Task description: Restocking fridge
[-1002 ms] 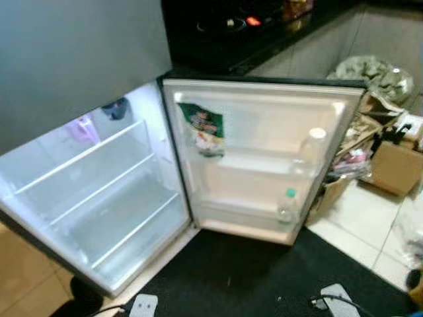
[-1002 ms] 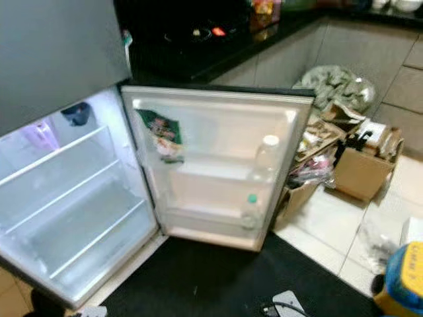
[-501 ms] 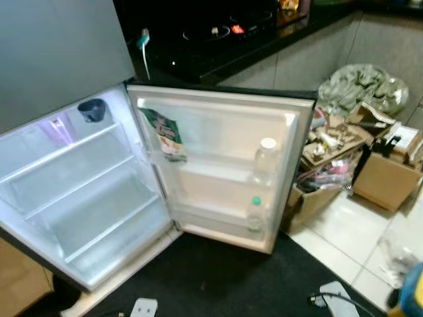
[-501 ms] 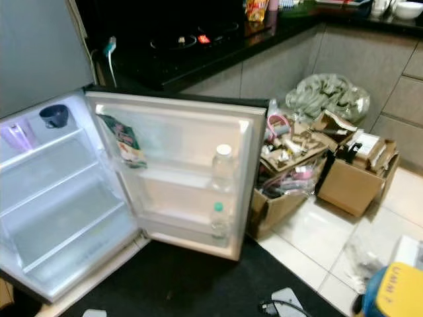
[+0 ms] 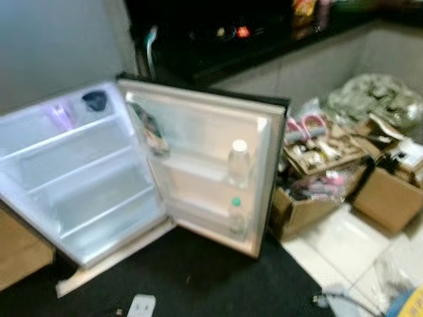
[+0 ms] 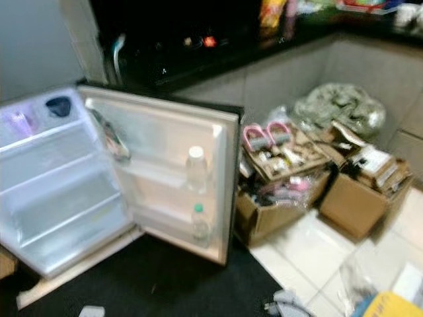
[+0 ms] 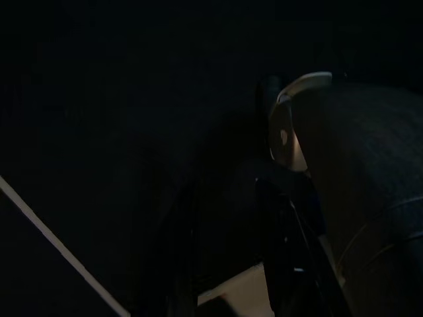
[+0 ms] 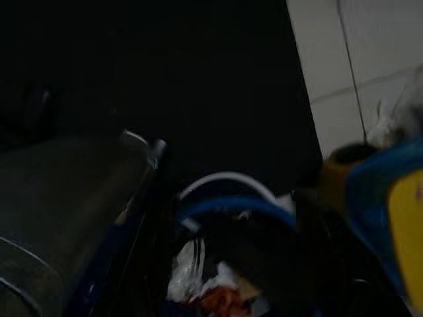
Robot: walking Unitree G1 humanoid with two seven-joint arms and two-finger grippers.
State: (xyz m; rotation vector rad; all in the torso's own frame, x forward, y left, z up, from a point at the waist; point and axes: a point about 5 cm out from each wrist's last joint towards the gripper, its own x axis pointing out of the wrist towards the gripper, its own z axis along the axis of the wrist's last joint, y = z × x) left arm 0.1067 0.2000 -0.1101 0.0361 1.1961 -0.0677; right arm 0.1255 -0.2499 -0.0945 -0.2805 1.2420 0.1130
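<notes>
I see the small grey fridge point(image 5: 39, 158) standing wide open on my left, its glass shelves lit, its door point(image 5: 198, 165) swung out over the black floor mat point(image 5: 198, 277). Two clear plastic bottles point(image 5: 238, 162) sit in the door racks — one above the other. Open cardboard boxes of clutter point(image 6: 284, 172) lie just beside the door. Both wrist views are dark and both arms hang low, well apart from the fridge; I cannot tell either gripper's spread.

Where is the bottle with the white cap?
In the eye views, the white-capped bottle stands on the upper shelf of the open fridge door, directly above a green-capped bottle on the shelf below.
</notes>
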